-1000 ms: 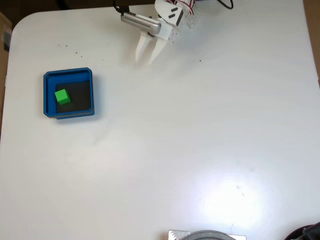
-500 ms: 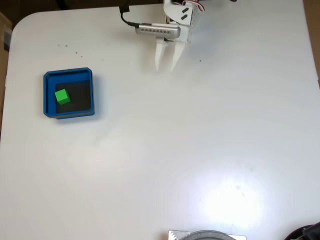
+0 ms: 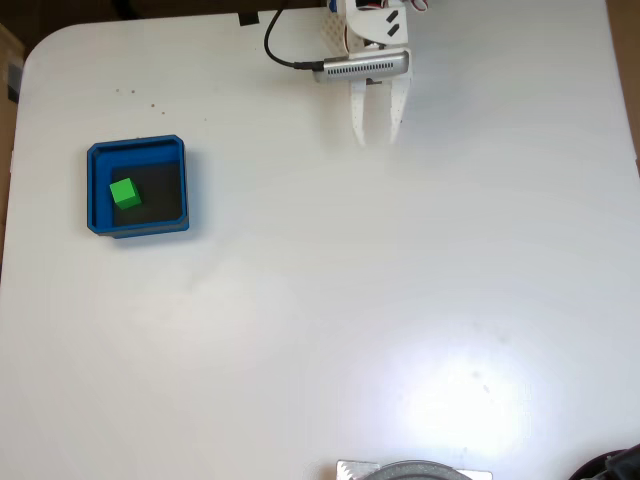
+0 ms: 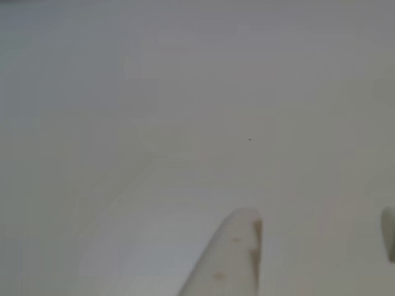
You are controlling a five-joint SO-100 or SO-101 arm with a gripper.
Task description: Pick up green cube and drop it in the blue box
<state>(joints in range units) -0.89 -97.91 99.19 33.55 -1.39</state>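
Note:
The green cube (image 3: 124, 193) rests on the dark floor of the blue box (image 3: 137, 147), toward its left side, at the left of the white table in the fixed view. My white gripper (image 3: 376, 137) hangs near the table's top edge, far to the right of the box, fingers pointing down the picture and parted, with nothing between them. In the other view, the gripper (image 4: 321, 231) shows as two pale fingertips (image 4: 237, 246) over bare table, with a wide gap between them.
The white table (image 3: 350, 300) stretches wide around the box. A black cable (image 3: 285, 55) loops beside the arm at the top edge. A grey round object (image 3: 415, 470) sits at the bottom edge, and a dark thing (image 3: 615, 465) at the bottom right corner.
The arm has swung to the right along the top edge, from pointing down-left to pointing straight down. Cube and box have not moved.

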